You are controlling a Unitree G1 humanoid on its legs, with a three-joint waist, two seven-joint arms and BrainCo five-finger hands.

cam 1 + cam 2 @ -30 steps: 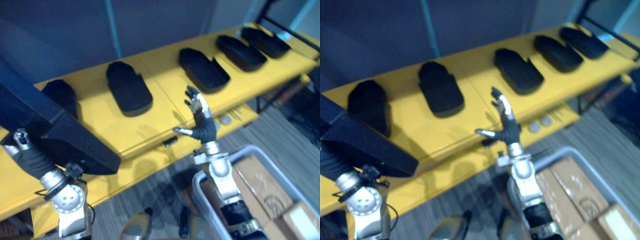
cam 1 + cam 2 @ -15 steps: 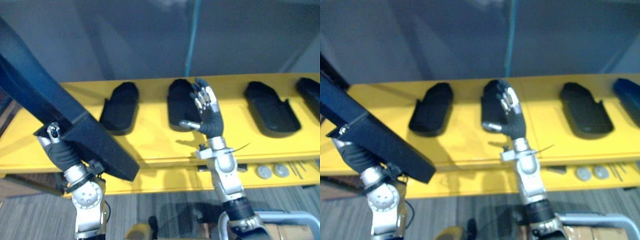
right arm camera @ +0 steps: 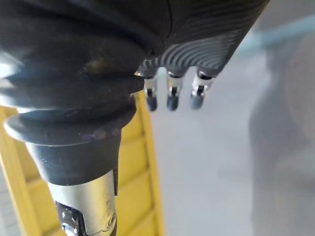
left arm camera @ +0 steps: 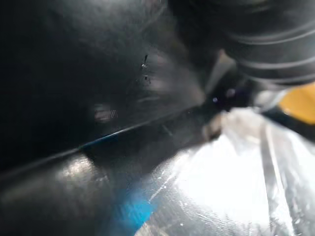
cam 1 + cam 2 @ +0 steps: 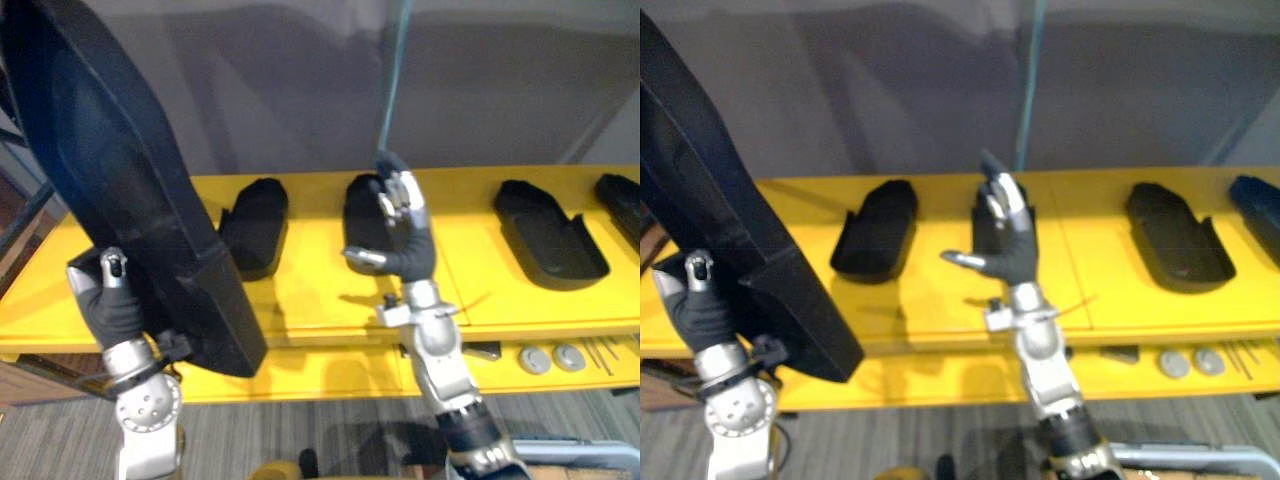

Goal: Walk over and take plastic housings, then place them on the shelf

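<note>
The left hand (image 5: pixel 110 308) is clamped on a large black plastic housing (image 5: pixel 120 170). Its thumb lies on the near face and the other fingers are hidden behind the part. This held housing stands almost upright, leaning a little, high above the left end of the long yellow shelf (image 5: pixel 310 290). Its lower corner hangs in front of the shelf's front edge. In the left wrist view its glossy dark surface sits very close to the camera.

The right hand (image 5: pixel 405 240) is empty and spread. Its fingers (image 3: pixel 170 96) point upward and the thumb sticks out sideways, in front of the shelf's middle.

Four more black housings lie flat on the shelf, well apart in a row:
- a left housing (image 5: pixel 255 225) just beside the held one
- a middle housing (image 5: pixel 360 205) partly behind the right hand
- a right housing (image 5: pixel 548 232)
- a fourth housing (image 5: pixel 622 195) cut off by the view's right edge

Two grey discs (image 5: pixel 534 359) rest on the shelf's lower ledge, toward its right end.
</note>
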